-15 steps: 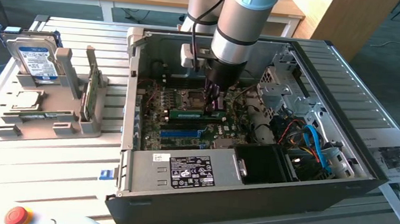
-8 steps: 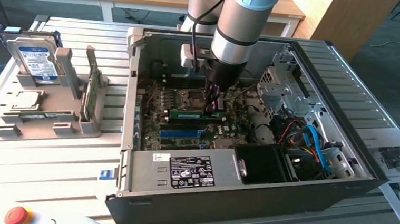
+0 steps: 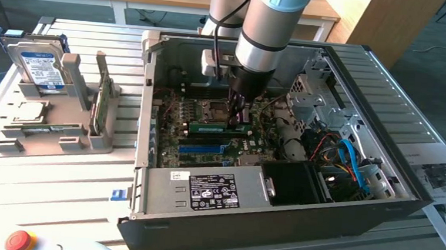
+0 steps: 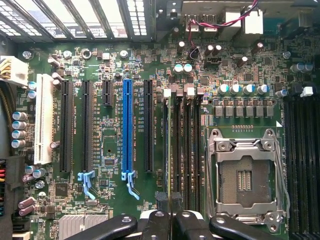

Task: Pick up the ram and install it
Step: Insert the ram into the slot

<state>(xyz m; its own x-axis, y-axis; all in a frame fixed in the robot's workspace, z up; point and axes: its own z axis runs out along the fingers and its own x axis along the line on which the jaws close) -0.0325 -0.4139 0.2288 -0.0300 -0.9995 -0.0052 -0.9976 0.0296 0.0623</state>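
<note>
Because closed down narrow around a thin green edge, reads as the hand (image 4: 169,198) pinching the ram (image 4: 165,150) across its flat faces. Holds it on edge, lengthwise along the memory slots (image 4: 186,150) just beside the socket (image 4: 245,175). From outside the case (image 3: 278,230), same story: hand (image 3: 237,121) low over the board (image 3: 175,139), ram (image 3: 209,127) a green strip just beside the socket (image 3: 212,108), parallel to its near edge. Cannot tell whether already bedded in a slot or hanging just above one. Grip point along its length: hard to make out.

Judged light and stiff, so little load on the pinch. Probably brittle at its soldered parts and along the contact edge, and smooth enough on the faces to tilt or slide in a loose hold. Best taken across the two faces near the upper edge, clear of the contacts. Likely unforgiving of skew or twist: wants to be kept square to the slot and never bent.
</note>
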